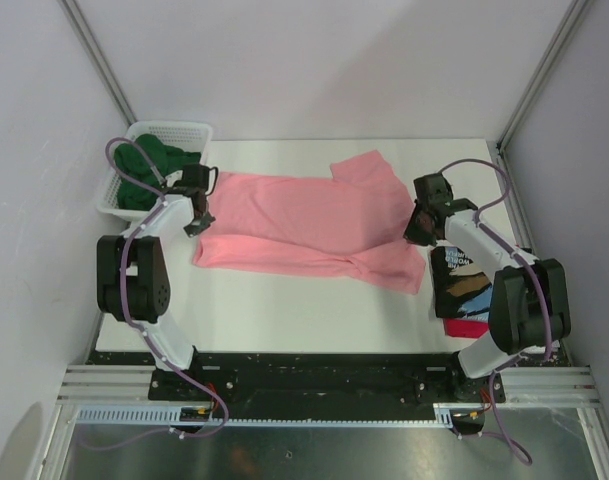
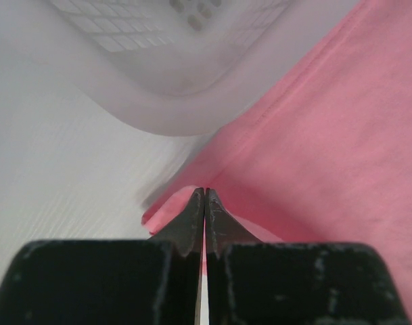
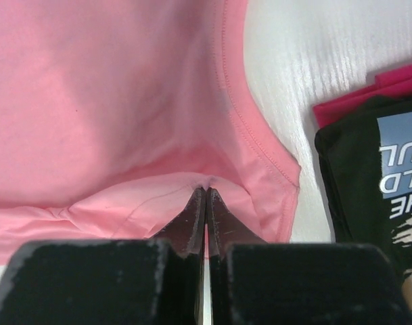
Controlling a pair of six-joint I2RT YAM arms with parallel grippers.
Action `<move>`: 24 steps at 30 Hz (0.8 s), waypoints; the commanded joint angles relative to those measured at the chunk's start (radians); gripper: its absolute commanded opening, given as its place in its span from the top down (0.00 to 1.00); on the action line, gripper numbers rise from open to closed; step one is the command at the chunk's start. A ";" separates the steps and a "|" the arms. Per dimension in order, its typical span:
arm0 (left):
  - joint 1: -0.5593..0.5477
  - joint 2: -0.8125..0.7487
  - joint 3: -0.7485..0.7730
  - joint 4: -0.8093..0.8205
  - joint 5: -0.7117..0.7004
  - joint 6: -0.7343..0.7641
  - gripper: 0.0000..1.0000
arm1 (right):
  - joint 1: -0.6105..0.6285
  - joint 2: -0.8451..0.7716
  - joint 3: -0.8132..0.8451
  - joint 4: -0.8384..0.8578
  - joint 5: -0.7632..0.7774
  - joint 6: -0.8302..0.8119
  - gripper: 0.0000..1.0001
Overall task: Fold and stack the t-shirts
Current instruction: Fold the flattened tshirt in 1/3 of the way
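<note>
Both arms are on the plain salmon-pink cotton t-shirt (image 1: pixel 304 225), which lies spread across the middle of the white bench (image 1: pixel 284 320). The left claw (image 1: pixel 198 224) is clenched on the hem corner toward the bench's left edge, just beside the white plastic mesh basket (image 1: pixel 114 195) holding the dark green tee (image 1: pixel 159 165). The right claw (image 1: pixel 416 232) is pinched shut on a puckered fold near the right edge. I'd call this cloth light, limp and a bit stretchy, so it'll sag between the two grips. Seamed edges and corners look like the places to hold. At the near right corner the black printed tee (image 1: pixel 464 285) sits folded on the red tee (image 1: pixel 464 327).
</note>
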 commanded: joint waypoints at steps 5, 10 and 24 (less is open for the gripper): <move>0.029 0.024 0.059 0.022 -0.036 0.013 1.00 | 0.003 0.094 0.158 0.021 -0.013 -0.037 1.00; 0.032 0.033 0.058 0.023 -0.039 0.013 1.00 | 0.008 0.147 0.222 0.010 -0.022 -0.042 1.00; 0.034 0.045 0.071 0.023 -0.016 0.007 1.00 | 0.048 0.261 0.364 -0.037 -0.004 -0.066 1.00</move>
